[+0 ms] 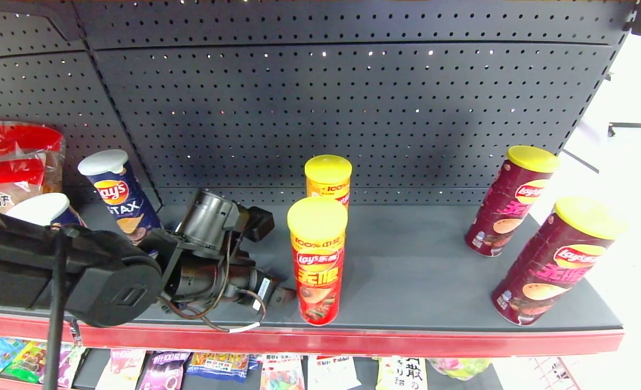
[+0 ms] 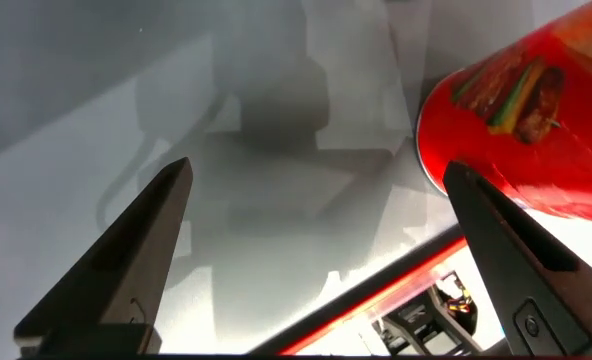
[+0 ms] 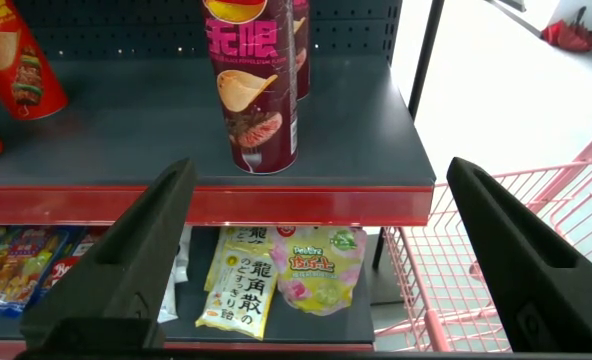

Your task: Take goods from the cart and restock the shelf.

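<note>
Head view: left arm point(image 1: 207, 265) lies beside red can point(image 1: 316, 260).

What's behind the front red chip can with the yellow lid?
Another yellow-lidded chip can, its lower body covered by the front red can. Beyond it, the dark perforated back panel.

My left gripper point(image 2: 316, 175) is hovering low over the shelf point(image 1: 407, 281) near its front edge, fingers spread, just left of the front middle can point(image 1: 316, 260). The rear middle can point(image 1: 328, 179) is standing right behind that one, by the back panel point(image 1: 353, 108). The left cans point(image 1: 120, 195) are standing behind my left arm, with bags point(image 1: 12, 162) lying further left. At the shelf's right end the right front can point(image 1: 558, 260) is standing before the right rear can point(image 1: 510, 200). My right gripper point(image 3: 321, 175) is hanging spread apart before that end, packets point(image 3: 276, 280) are lying on the lower shelf point(image 3: 361, 320) beneath, and the cart point(image 3: 536, 260) is standing to the right.
</note>
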`<state>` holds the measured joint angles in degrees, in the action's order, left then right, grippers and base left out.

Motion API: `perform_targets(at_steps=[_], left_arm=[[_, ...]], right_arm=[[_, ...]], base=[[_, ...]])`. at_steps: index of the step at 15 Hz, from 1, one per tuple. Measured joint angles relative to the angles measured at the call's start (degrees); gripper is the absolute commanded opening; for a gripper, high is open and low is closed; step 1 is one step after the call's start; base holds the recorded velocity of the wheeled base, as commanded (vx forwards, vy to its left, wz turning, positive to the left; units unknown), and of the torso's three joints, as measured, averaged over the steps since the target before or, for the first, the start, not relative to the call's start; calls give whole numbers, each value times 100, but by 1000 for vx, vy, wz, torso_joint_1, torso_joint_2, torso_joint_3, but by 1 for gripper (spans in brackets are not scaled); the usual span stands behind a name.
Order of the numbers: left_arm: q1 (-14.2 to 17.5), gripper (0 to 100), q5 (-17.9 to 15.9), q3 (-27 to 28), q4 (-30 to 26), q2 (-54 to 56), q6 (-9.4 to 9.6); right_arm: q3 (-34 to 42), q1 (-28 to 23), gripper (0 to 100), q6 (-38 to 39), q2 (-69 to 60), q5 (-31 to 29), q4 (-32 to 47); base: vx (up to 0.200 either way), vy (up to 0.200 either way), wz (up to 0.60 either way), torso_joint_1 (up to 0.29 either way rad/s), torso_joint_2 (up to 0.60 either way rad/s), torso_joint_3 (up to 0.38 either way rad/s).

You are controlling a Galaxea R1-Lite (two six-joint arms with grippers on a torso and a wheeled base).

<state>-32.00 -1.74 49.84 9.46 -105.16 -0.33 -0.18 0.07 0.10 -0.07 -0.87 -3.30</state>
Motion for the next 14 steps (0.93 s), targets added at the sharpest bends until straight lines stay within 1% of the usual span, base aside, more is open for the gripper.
perform_targets(at_steps=[9, 12, 14], left_arm=[[-30, 100, 5, 138, 0, -118, 0], [-77, 100, 7, 190, 0, -143, -95], [-93, 100, 7, 217, 0, -156, -100]], right_arm=[[2, -2, 100, -2, 0, -2, 0], [2, 0, 100, -2, 0, -2, 0], [2, 0, 100, 0, 0, -2, 0]], base=[[0, 0, 0, 0, 0, 0], [0, 0, 0, 0, 0, 0], [0, 0, 0, 0, 0, 0]])
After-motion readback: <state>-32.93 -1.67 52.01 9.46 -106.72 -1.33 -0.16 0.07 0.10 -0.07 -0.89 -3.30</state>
